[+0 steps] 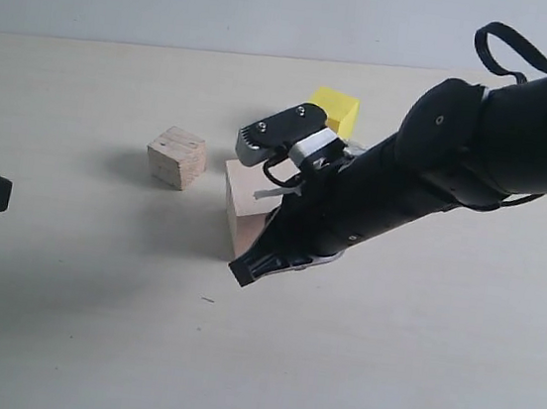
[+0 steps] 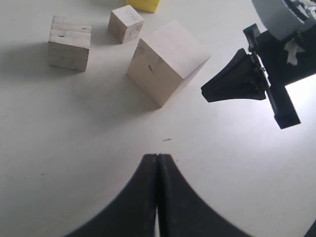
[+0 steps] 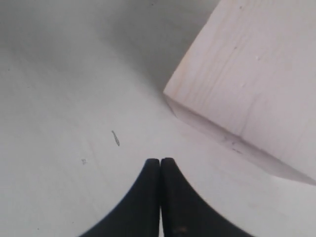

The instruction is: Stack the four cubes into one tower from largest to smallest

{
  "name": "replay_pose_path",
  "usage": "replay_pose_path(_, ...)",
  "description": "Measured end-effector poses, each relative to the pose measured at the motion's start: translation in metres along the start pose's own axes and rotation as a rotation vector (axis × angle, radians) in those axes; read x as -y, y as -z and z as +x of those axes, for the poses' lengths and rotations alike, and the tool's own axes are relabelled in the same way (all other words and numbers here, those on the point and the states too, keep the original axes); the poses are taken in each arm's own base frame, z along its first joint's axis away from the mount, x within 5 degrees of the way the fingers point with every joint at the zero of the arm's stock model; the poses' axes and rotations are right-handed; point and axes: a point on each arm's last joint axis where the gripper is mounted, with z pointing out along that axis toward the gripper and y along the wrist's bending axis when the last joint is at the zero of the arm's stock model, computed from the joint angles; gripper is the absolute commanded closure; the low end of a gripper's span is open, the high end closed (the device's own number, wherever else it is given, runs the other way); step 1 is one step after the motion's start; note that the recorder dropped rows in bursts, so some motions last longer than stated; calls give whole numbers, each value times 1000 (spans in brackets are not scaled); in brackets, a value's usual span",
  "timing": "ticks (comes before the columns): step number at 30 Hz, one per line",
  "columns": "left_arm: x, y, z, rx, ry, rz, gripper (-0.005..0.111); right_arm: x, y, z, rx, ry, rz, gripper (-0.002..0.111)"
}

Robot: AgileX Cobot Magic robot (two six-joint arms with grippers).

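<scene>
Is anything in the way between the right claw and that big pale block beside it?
Nothing visible. The right claw is shut, and only table lies between its tip and the big pale cube. The yellow cube sits beyond that cube, out of the way.

Pale cream table [image 1: 88,331] under me, matte. I count four blocks resting directly on it, none stacked. Large pale cube [image 1: 241,211] mid-table. Medium wooden cube [image 1: 176,156] at its 10 o'clock, apart. Yellow cube [image 1: 334,110] at 1 o'clock. Small wooden cube [image 2: 126,23] near large one, between medium and yellow. Dark speck [image 1: 207,300] at 7 o'clock.
</scene>
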Motion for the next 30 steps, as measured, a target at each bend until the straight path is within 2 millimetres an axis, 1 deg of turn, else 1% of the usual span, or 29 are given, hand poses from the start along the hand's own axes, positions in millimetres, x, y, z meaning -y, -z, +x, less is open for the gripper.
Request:
replay_pose_path(5,0,0,0,-2,1,0,107,1,-12,4,-18,-24,-25,108)
replay_pose_path(12,0,0,0,-1,1,-1,107,1,-13,-2,47,-43,-32,108)
replay_pose_path(15,-1,0,0,0,1,-3,107,3,-13,-4,76,-57,-4,108)
replay_pose_path(17,-1,0,0,1,1,-6,107,5,-12,-7,91,-57,10,108)
replay_pose_path(25,-1,0,0,3,1,-10,107,7,-14,-28,142,-46,15,108)
replay_pose_path(30,-1,0,0,3,1,-10,107,8,-16,-31,145,-47,10,108)
